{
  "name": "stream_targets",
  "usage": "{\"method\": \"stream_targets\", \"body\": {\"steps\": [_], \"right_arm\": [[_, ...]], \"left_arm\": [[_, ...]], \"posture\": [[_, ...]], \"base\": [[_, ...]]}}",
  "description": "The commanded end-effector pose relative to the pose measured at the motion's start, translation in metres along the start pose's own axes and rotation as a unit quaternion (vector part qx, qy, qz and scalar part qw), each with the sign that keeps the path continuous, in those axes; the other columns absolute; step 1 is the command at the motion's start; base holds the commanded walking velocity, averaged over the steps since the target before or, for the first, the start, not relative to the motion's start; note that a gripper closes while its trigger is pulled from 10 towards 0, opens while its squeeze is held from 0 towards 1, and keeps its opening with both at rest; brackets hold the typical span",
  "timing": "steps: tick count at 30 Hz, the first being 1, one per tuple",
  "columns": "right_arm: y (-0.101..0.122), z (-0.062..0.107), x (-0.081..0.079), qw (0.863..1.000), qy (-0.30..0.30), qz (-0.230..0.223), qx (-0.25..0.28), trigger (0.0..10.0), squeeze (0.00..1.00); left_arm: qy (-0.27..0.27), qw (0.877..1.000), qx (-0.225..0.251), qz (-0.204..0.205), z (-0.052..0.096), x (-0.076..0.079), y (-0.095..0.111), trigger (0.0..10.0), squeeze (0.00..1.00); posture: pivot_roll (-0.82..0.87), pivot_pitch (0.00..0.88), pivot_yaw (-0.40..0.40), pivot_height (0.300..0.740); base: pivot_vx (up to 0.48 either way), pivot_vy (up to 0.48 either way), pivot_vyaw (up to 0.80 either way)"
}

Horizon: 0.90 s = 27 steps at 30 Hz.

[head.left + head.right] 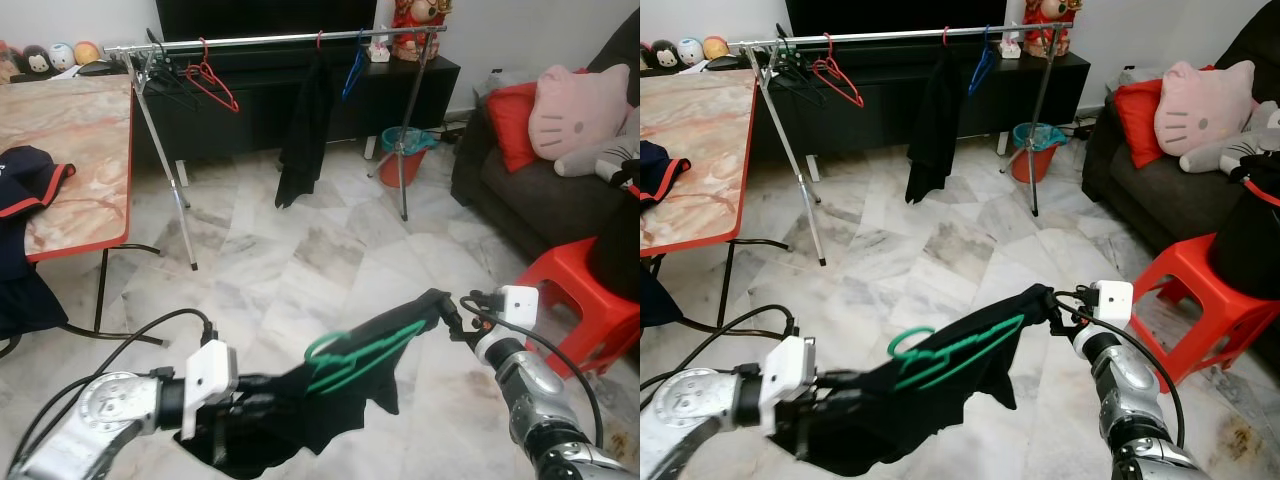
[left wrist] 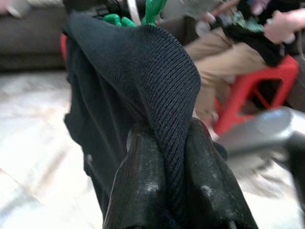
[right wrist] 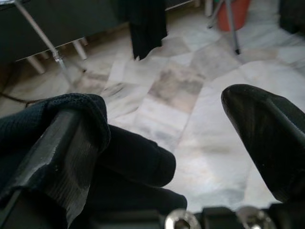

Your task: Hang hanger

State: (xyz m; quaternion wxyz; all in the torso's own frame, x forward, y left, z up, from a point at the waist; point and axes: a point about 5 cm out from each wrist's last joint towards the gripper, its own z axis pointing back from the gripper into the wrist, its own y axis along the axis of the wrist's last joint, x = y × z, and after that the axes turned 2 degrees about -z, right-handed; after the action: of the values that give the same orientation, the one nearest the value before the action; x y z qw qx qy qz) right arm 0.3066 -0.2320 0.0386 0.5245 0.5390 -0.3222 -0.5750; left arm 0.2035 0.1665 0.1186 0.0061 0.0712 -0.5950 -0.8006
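A black garment [image 1: 290,415] with a green hanger [image 1: 350,362] threaded in it is stretched between my two grippers, low over the marble floor. In the left wrist view my left gripper [image 2: 167,148] is shut on a fold of the cloth [image 2: 143,86]. My right gripper [image 1: 446,308] holds up the garment's other end. Its fingers stand wide apart in the right wrist view, and the cloth [image 3: 57,119] is draped over one of them [image 3: 52,157]. Across the room stands a metal clothes rail [image 1: 270,41].
On the rail hang a red hanger [image 1: 213,86], a blue hanger [image 1: 352,68] and a black garment [image 1: 305,130]. A marble-top table [image 1: 80,150] is on the left. A red stool [image 1: 580,300] and a sofa [image 1: 500,185] are on the right, an orange bucket [image 1: 405,158] by the rail's leg.
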Motion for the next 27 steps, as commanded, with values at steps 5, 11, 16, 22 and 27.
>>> {"method": "stream_targets", "body": {"steps": [5,11,16,22,27], "right_arm": [[0.018,0.008,0.025,0.997,-0.069,-0.006,0.037,10.0,1.00],[0.016,0.010,0.027,0.997,-0.076,0.005,0.027,10.0,1.00],[0.014,0.012,0.030,0.996,-0.083,0.010,0.018,10.0,1.00],[0.012,0.011,0.028,0.997,-0.079,0.018,0.011,10.0,1.00],[0.011,0.010,0.026,0.997,-0.076,0.027,0.006,10.0,1.00]], "left_arm": [[-0.124,0.990,-0.041,0.060,0.015,0.028,-0.005,10.0,0.00],[-0.051,0.997,-0.036,0.038,0.032,0.010,0.004,10.0,0.00],[-0.051,0.997,-0.001,0.052,0.047,0.006,0.023,10.0,0.00],[-0.168,0.979,-0.091,0.077,0.060,0.031,0.016,10.0,0.00],[-0.239,0.948,-0.201,0.052,0.062,0.043,0.002,10.0,0.00]], "posture": [[0.07,0.000,-0.077,0.740],[0.08,0.000,-0.080,0.740],[0.08,0.000,-0.086,0.740],[0.09,0.000,-0.086,0.740],[0.09,0.000,-0.085,0.740]], "base": [[0.000,0.000,0.00],[0.000,0.000,0.00],[0.000,0.000,0.00],[0.000,0.000,0.00],[0.000,0.000,0.00]]}}
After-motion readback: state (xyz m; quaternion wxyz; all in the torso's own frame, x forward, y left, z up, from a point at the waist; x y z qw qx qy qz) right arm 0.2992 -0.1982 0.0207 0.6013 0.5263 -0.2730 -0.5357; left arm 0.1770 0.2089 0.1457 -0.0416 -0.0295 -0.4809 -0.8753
